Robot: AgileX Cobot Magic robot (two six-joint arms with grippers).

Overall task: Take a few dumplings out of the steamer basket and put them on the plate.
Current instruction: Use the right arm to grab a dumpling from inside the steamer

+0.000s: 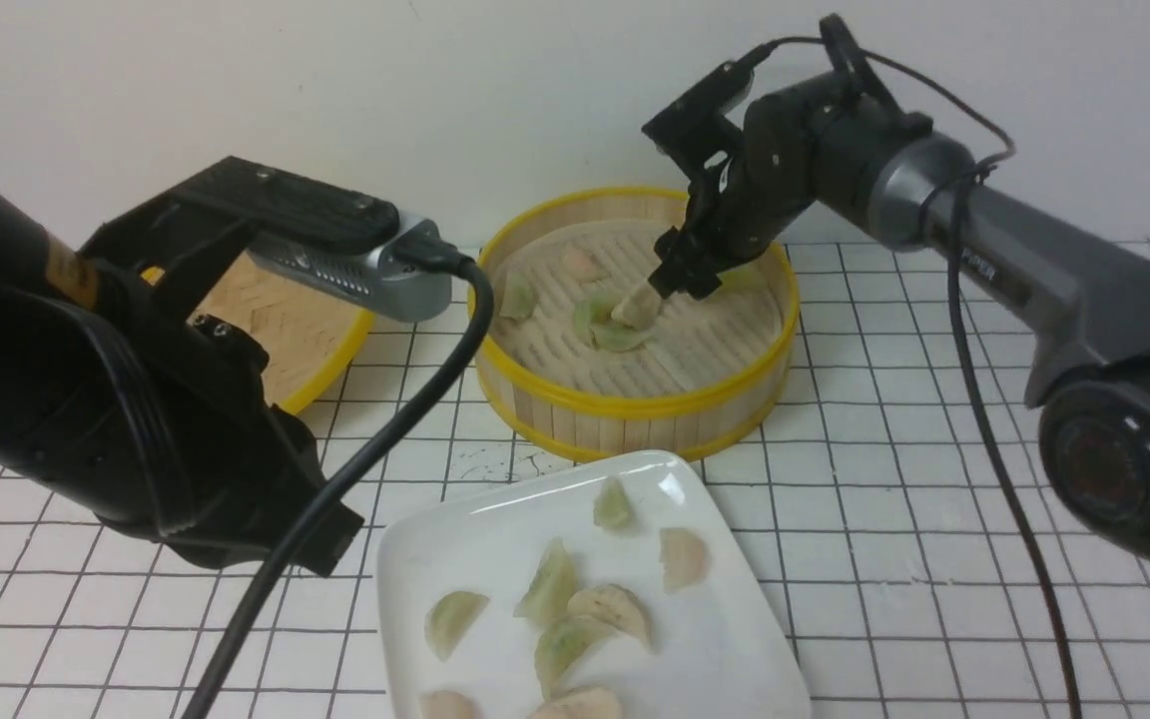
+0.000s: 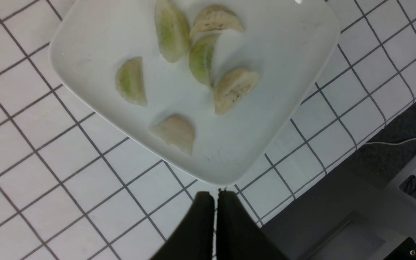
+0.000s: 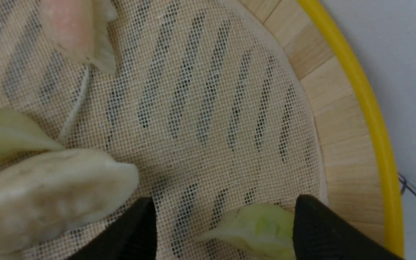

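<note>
Pointing down into steamer basket, right jaws apart.

Right tool reaches down into the basket, jaws spread wide; left tool hangs short of the basket, jaws pressed together.

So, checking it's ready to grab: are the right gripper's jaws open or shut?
Open. The right gripper shows its jaws apart in the steamer basket, a green dumpling between them.

faint lettering on the right arm's grey link, too blurred to read
</note>
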